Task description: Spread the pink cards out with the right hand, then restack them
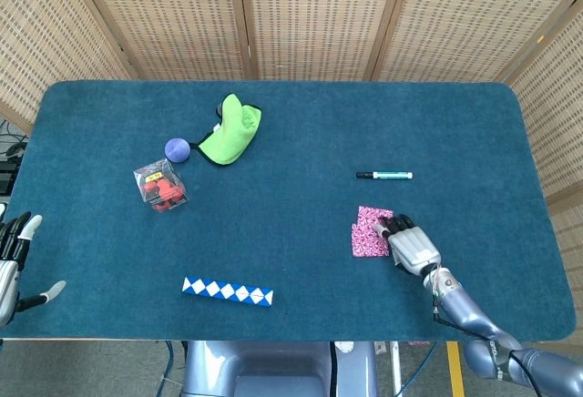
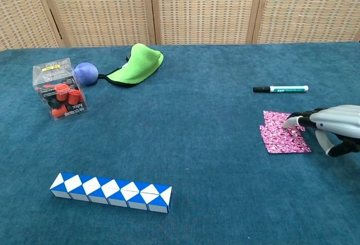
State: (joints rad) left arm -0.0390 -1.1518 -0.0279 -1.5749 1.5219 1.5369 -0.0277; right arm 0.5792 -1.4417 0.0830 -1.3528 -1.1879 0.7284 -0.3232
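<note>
The pink patterned cards (image 1: 369,231) (image 2: 282,133) lie on the blue table cloth at the right, fanned slightly so that the upper cards stick out toward the far side. My right hand (image 1: 409,245) (image 2: 331,123) rests on their right edge, fingertips pressing on the top cards. It grips nothing. My left hand (image 1: 15,260) hangs off the table's front left corner with its fingers apart and holds nothing; the chest view does not show it.
A marker pen (image 1: 383,175) (image 2: 280,89) lies just beyond the cards. On the left are a green cloth (image 1: 231,129), a purple ball (image 1: 178,149), a clear box of red pieces (image 1: 160,186) and a blue-white zigzag bar (image 1: 227,290).
</note>
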